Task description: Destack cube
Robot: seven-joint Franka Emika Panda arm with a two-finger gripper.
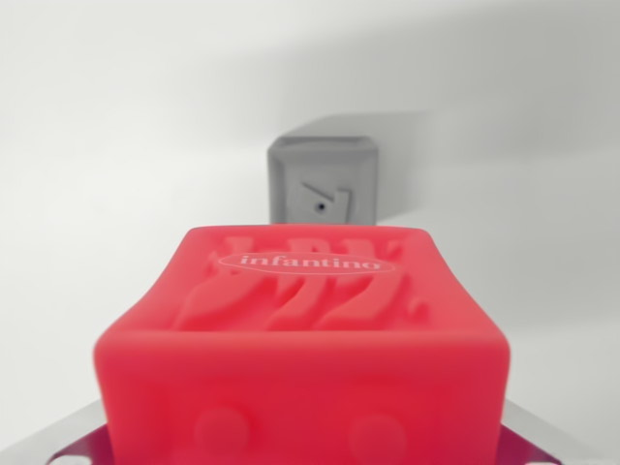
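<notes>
A red soft cube (305, 329) with a raised "infantino" logo fills the lower half of the wrist view, very close to the camera. Its sides bow inward as if squeezed. My gripper (305, 407) is shut on it; the cube hides the fingertips, and only grey metal of the gripper body (60, 446) shows at the bottom corners. Farther off, a grey cube (323, 182) with a raised mark on its face rests alone on the white table (107, 145), apart from the red one.
The white surface stretches all round the grey cube. A soft shadow (465, 116) falls across the upper right. No other objects are in view.
</notes>
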